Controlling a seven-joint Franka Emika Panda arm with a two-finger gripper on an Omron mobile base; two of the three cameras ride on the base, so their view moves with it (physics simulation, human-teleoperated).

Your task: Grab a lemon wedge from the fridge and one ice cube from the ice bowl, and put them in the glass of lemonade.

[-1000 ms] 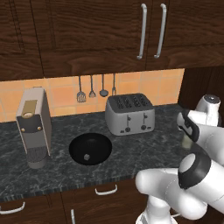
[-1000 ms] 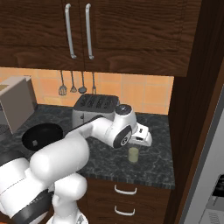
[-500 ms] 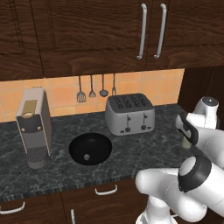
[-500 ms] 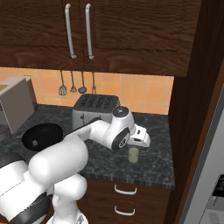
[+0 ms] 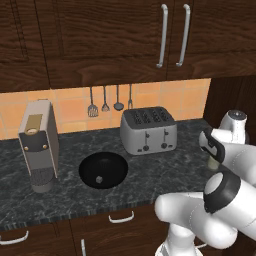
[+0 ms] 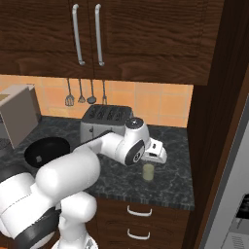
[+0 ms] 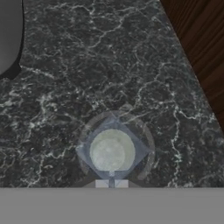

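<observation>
Glass of lemonade point(image 6: 148, 171) sits right under our tool point(image 6: 156, 151) now after it drifted over; can't tell its jaws.

The white arm rises from the base, bends at a bulky elbow with a dark joint band, and reaches forward and to the robot's right. In the right base view the forearm runs level to a rounded wrist, and the hand beyond it tips downward, ending in the gripper point(image 6: 156, 156). In the left base view the wrist and a dark-banded link sit at the far right edge. In the hand view the camera looks almost straight down; the fingertips point(image 7: 102, 183) seem close together, though too little shows to be sure.
</observation>
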